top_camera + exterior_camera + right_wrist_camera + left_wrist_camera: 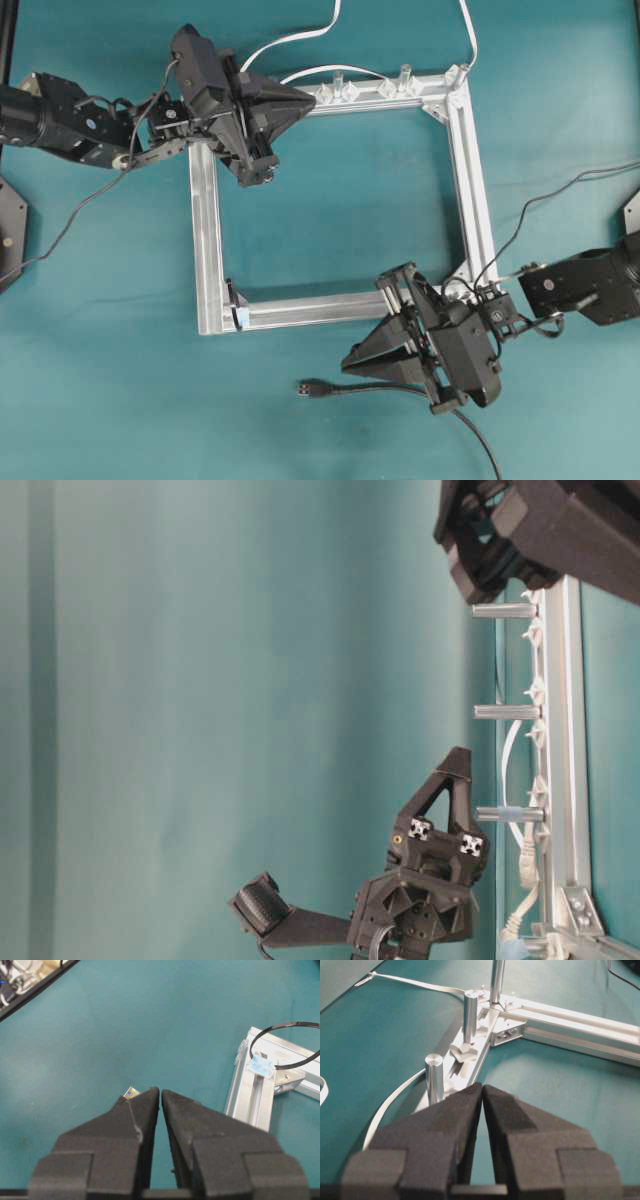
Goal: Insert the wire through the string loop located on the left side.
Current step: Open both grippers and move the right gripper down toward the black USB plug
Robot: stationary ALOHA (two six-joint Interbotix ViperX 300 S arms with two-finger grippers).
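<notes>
The wire lies on the teal table in front of the frame, its black plug pointing left. My right gripper hovers just behind it, shut and holding nothing. In the right wrist view, the plug's tip peeks out behind the left finger of the right gripper. The string loop stands on its pale-blue tab at the frame's front-left corner. My left gripper is shut and empty over the frame's back-left corner, its tips touching.
A square aluminium frame lies mid-table. Its back bar carries upright metal posts and clear clips. A white cable runs off the back edge. Thin grey leads trail from both arms.
</notes>
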